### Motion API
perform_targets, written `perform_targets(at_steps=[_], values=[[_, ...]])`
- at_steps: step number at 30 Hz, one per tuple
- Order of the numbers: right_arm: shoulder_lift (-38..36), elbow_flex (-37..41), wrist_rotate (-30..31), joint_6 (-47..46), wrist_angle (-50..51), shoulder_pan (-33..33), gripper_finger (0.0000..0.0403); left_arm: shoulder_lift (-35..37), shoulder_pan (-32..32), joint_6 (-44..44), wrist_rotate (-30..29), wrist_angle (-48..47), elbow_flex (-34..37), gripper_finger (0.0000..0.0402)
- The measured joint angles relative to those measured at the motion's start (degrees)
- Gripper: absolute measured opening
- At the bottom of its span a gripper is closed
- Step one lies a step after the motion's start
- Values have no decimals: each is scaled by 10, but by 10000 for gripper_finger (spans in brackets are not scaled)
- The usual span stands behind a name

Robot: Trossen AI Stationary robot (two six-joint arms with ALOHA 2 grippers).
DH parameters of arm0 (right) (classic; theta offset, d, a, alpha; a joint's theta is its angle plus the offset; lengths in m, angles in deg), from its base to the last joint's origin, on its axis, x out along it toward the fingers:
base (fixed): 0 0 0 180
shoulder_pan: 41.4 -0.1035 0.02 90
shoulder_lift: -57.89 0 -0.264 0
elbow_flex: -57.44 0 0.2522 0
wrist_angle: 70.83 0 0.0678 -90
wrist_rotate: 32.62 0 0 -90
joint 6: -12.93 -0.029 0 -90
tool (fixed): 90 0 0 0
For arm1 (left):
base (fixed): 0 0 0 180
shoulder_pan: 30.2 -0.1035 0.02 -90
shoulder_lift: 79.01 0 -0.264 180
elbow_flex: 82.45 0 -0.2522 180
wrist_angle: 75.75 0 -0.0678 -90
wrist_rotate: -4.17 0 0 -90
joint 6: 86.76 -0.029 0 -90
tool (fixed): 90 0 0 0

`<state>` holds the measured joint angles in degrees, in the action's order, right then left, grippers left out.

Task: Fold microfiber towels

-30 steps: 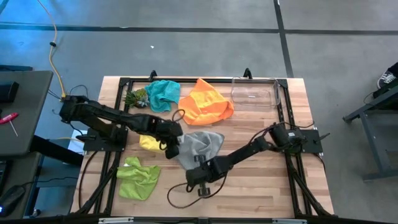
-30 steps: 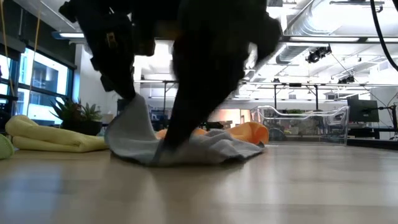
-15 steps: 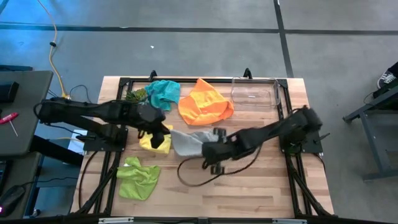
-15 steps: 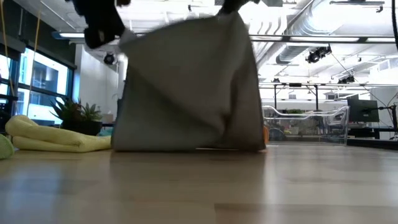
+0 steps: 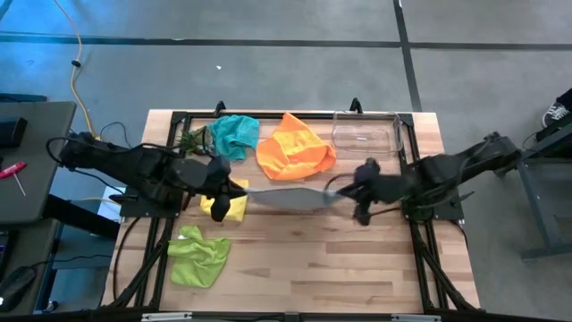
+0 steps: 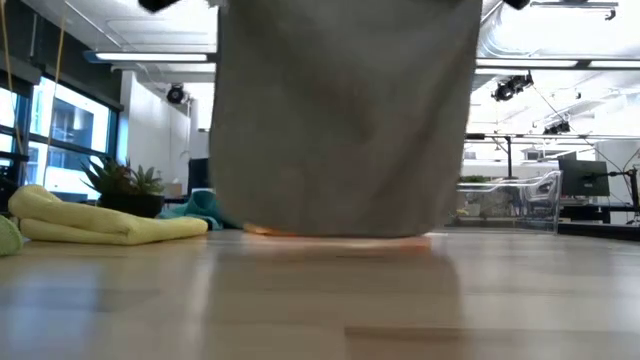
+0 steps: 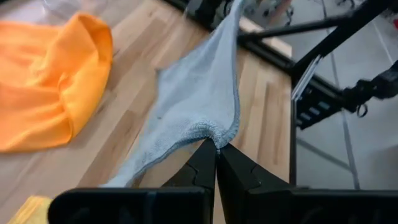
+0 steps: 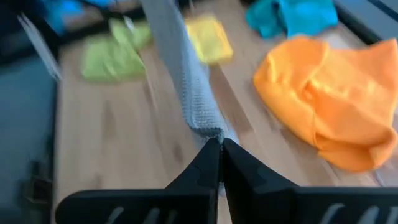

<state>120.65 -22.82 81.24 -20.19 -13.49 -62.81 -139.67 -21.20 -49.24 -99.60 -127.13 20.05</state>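
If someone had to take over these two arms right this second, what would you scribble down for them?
Left gripper: jaws shut on one corner of the grey towel.
Right gripper: jaws shut on the opposite corner; the towel hangs stretched between them above mid-table.
Yellow towel lies folded on the table below the left gripper. The lime green towel at the near left, the teal towel and the orange towel at the far side all lie crumpled.
Done: yellow, seemingly.
Left: lay and fold grey, then the other three.

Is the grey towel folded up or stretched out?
Stretched out. The grey towel hangs spread flat above the table, pulled between the left gripper and the right gripper, each shut on an edge.
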Motion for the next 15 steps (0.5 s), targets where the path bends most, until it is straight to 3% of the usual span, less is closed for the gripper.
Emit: perform_targets(at_steps=[9, 15], values=[[-103, -9, -46, 67, -11, 20, 0, -28, 3, -36, -58, -20, -89, 0], [-103, -9, -86, 76, -23, 20, 0, -32, 3, -79, -31, -24, -95, 0]])
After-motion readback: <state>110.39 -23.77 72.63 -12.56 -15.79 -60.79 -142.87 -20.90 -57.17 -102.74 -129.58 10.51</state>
